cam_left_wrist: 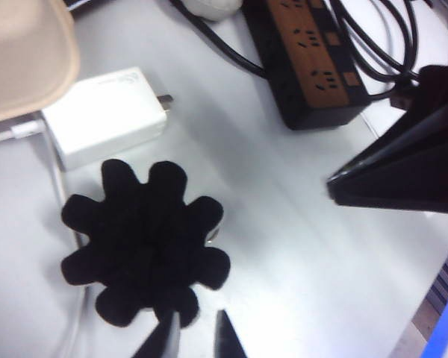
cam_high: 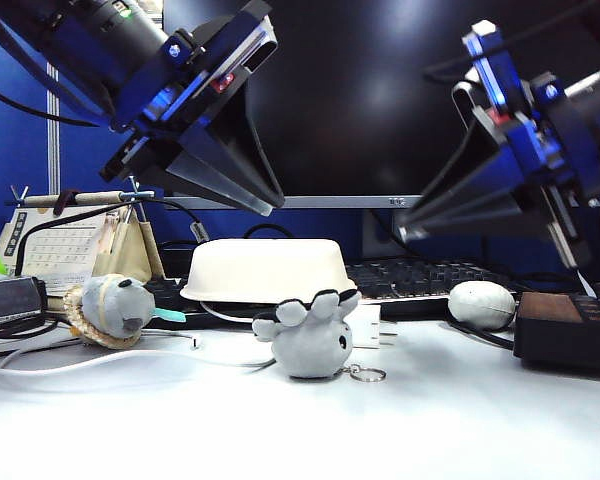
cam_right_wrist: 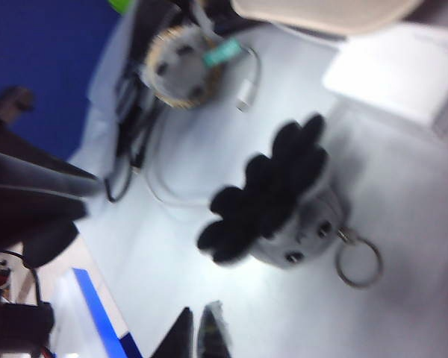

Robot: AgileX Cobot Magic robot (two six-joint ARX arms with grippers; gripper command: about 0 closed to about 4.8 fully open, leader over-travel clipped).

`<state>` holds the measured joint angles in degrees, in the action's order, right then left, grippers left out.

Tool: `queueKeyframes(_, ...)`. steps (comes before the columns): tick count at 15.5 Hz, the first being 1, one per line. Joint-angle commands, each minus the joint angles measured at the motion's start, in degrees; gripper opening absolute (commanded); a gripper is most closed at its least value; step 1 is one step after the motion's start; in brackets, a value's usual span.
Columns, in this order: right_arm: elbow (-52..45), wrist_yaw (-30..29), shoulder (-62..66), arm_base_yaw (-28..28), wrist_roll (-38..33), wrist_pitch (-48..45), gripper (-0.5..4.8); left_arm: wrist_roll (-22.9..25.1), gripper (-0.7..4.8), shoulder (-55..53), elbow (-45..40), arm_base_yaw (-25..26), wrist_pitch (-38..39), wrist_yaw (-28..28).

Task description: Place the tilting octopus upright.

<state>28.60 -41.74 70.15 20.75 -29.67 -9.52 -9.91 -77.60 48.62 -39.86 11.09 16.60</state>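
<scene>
The small light-grey plush octopus (cam_high: 308, 342) rests upside down on the white table, black tentacle undersides facing up and its metal keyring (cam_high: 366, 374) lying beside it. My left gripper (cam_high: 268, 203) hangs above and left of it. In the left wrist view the left gripper (cam_left_wrist: 197, 314) is nearly shut over the edge of the octopus (cam_left_wrist: 145, 240) with nothing between the fingers. My right gripper (cam_high: 406, 232) hovers above and right. In the right wrist view the right gripper (cam_right_wrist: 201, 307) is shut and empty, away from the octopus (cam_right_wrist: 272, 203).
Behind the octopus are a white upturned bowl (cam_high: 264, 268), a white charger (cam_left_wrist: 104, 115) and a keyboard (cam_high: 420, 276). A grey round plush with a tan brim (cam_high: 110, 308) lies at left. A grey mouse (cam_high: 483, 303) and a brown power strip (cam_high: 565, 326) sit at right.
</scene>
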Motion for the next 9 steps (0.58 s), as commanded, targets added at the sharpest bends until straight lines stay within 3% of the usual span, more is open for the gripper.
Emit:
queueKeyframes(1, 0.2, -0.5, 0.3, 0.1, -0.8, -1.5, 0.59, 1.0, 0.76, 0.0, 0.1, 0.0, -0.9, -0.1)
queueKeyframes(9, 1.7, -2.2, 12.6, 1.8, -6.4, -11.3, 0.59, 1.0, 0.76, 0.0, 0.2, 0.0, -1.7, -0.1)
